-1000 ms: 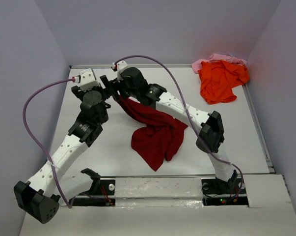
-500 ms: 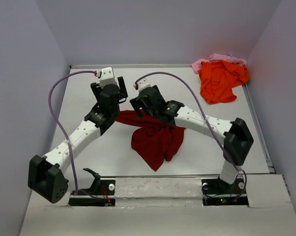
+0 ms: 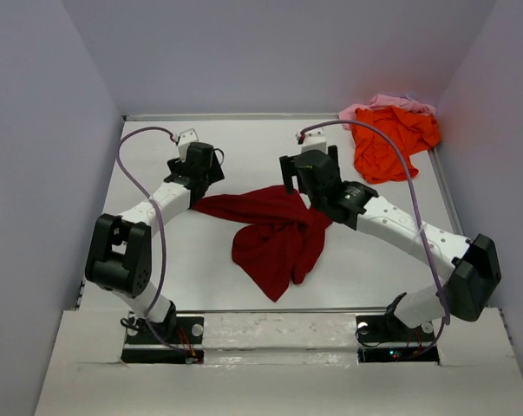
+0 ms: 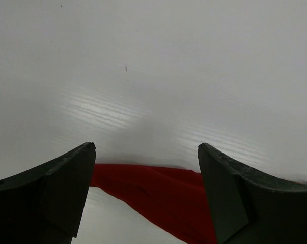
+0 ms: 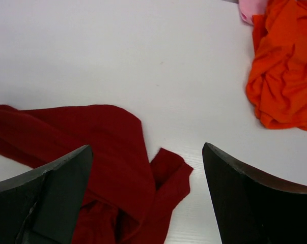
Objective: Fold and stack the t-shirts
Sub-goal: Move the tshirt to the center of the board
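The dark red t-shirt (image 3: 274,234) lies crumpled in the middle of the table, with one strip stretched toward the left. My left gripper (image 3: 205,166) hovers open over that strip's left end; the red cloth (image 4: 158,188) shows low between its fingers, not pinched. My right gripper (image 3: 309,169) is open above the shirt's upper right part (image 5: 92,137) and holds nothing. The orange t-shirt (image 3: 387,139) lies bunched at the far right corner, partly on the pale pink t-shirt (image 3: 387,102). Both also show in the right wrist view: orange t-shirt (image 5: 285,76), pink t-shirt (image 5: 252,7).
The white table (image 3: 200,260) is enclosed by grey walls on three sides, with a raised rail (image 3: 456,217) along its right edge. Purple cables loop over both arms. The arm bases sit on a white ledge (image 3: 278,334) at the near edge.
My right gripper opened and let go of the red shirt, then swung right; the lifted cloth dropped flat onto the table. My left arm came down toward the table.
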